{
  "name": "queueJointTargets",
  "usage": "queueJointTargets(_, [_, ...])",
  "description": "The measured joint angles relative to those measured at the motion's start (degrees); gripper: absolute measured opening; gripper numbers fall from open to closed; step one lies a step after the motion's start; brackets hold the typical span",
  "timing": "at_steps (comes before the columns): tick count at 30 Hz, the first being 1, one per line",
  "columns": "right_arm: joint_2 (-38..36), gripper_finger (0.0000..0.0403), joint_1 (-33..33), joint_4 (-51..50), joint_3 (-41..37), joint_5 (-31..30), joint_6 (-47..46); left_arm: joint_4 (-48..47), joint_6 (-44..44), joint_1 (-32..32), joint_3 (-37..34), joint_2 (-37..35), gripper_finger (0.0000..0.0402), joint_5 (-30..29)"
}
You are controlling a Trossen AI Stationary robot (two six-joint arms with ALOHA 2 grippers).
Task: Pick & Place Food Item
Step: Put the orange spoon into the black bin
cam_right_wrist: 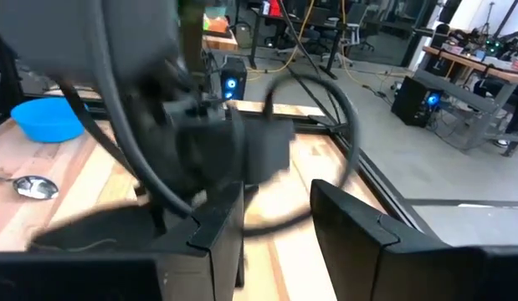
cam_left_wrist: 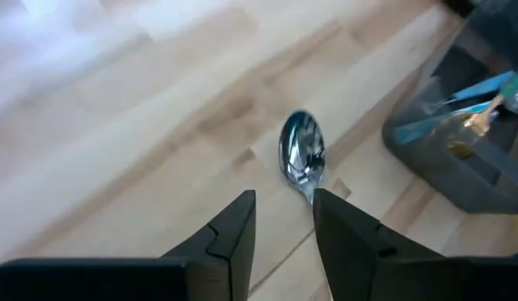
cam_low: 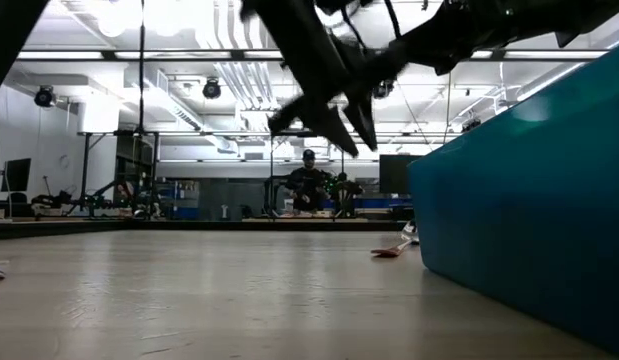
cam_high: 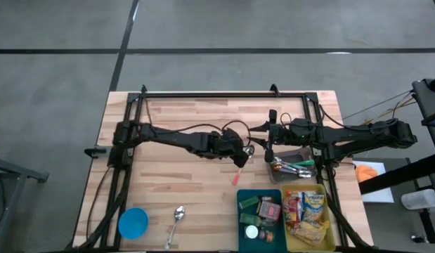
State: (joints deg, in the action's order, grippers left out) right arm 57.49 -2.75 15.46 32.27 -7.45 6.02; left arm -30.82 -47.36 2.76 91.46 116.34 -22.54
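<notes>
Food items: packaged snacks [cam_high: 307, 211] lay in the yellow plastic bin [cam_high: 330, 242] at lower right of the high view; none was lifted.
Neighbouring bin: a teal plastic bin [cam_high: 240, 199] just left of it held small packets.
Progress: judged early; no food was gripped and nothing was placed.
Left gripper: the left gripper [cam_left_wrist: 284, 226] hung at frame centre in the high view, fingers parted by a narrow gap, empty, above a shiny metal spoon [cam_left_wrist: 302, 155] on the light wooden table [cam_high: 175, 176].
Right gripper: the right gripper [cam_right_wrist: 275, 219] hovered right of centre, near the grey utensil tray [cam_high: 301, 154], fingers apart, holding nothing visible.
Other items: a blue round bowl [cam_high: 133, 223] and a second metal spoon [cam_high: 176, 219] sat lower left.
</notes>
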Motion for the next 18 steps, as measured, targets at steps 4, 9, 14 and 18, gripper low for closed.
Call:
queueJointTargets(4, [0.0,0.0139,0.0,0.0,0.1,0.0,0.0,-1.5,1.8,2.0,-2.5,-4.6,0.0122,-6.0])
queueJointTargets(9, [0.1,0.0139,0.0,-0.3,0.0,-0.2,0.0,2.0,0.8,3.5,-12.0,-14.3,0.0122,-12.3])
queueJointTargets(14, [0.1,0.0139,-0.1,-0.3,0.0,-0.2,0.0,13.6,5.8,4.4,-27.0,-26.7,0.0122,-15.6])
queueJointTargets(18, [0.1,0.0139,0.0,-0.3,0.0,-0.1,0.0,24.1,11.7,4.6,-40.1,-37.6,0.0122,-15.6])
